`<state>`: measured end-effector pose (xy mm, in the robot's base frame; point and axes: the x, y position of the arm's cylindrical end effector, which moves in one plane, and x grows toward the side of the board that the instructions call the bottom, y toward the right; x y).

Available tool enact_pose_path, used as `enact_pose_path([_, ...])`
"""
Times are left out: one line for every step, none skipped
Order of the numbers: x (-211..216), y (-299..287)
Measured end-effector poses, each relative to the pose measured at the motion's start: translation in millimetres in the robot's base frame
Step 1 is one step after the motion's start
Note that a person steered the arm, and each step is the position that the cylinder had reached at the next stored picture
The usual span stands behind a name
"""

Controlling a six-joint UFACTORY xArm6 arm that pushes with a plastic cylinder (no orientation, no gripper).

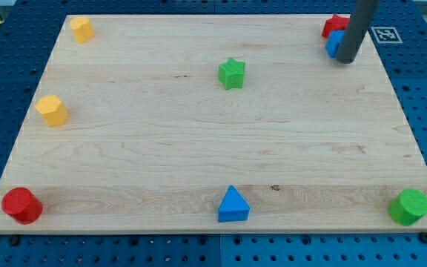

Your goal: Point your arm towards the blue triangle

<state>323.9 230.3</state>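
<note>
1. My tip (346, 59) is a bare dark rod holding nothing, standing near the worktop's top right corner.
2. It touches a blue block (334, 43), shape unclear, with a red block (335, 24) just behind.
3. The blue triangle (233, 205) sits at the bottom edge, near its middle, well apart from my tip.
4. A green star (231, 73) lies between them, toward the top edge.
</note>
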Motion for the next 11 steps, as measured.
enact_pose_path([39.3,0.0])
enact_pose_path([88.7,-10.9])
enact_pose_path([116.1,-58.7])
enact_pose_path([121.6,-130.8])
enact_pose_path([122.7,-195.8])
enact_pose_path([147.4,-250.4])
enact_pose_path([191.5,-286.9])
enact_pose_path([239.3,-318.3])
enact_pose_path([261.5,-325.1])
enact_pose_path([266.6,-323.1])
enact_pose_path([285.0,-291.2])
